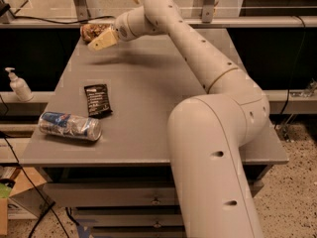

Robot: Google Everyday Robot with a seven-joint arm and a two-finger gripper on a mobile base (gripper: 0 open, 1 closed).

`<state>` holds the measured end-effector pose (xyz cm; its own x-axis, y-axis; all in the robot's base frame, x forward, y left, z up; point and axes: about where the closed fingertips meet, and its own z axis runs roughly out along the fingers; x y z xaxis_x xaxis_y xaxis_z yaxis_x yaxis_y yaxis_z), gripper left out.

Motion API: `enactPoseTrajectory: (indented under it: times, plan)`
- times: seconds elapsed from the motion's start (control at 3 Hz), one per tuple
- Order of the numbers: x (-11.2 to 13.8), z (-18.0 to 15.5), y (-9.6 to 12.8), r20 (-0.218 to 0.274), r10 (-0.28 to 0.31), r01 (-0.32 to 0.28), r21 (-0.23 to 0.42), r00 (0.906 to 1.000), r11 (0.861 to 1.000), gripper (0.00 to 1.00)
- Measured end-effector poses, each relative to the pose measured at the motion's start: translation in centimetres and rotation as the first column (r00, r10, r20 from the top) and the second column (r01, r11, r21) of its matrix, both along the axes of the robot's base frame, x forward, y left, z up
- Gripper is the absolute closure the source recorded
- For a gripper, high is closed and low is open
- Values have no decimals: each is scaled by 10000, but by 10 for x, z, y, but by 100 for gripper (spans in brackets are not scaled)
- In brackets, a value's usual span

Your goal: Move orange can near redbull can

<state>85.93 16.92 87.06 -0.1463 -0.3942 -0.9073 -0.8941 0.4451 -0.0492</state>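
Claw (103, 39) is up at the far left corner of the tabletop (148, 93), right against the orange can (92, 30). Honestly, you can't tell from here whether it's wide, narrow or clamped on the thing.

Going left to right on what could bite you:

- The pump bottle (19, 86) sits off the tabletop on the left, probably out of harm's way.
- The redbull can (69, 126) is lying on its side at the near left edge. If you set the orange one down hard against it, I'd bet it rolls or goes over the edge.
- The black packet (98, 100) lies just beyond it, roughly in your path. It'd be easy to drag along on a low pass.
- The orange can itself is close to the far edge, so a sloppy grab could push it off the back.

Writing: nothing readable. The packet has pale print and the redbull can shows blue and silver, but no legible lettering.
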Motion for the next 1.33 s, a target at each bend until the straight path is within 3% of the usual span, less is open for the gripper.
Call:
enactPoseTrajectory:
  times: [1.0, 1.33]
  plan:
    - [25, -11, 15, 86, -60, 60, -52, 9999, 10000, 0]
    - [26, -16, 17, -25, 20, -20, -289, 10000, 9996, 26]
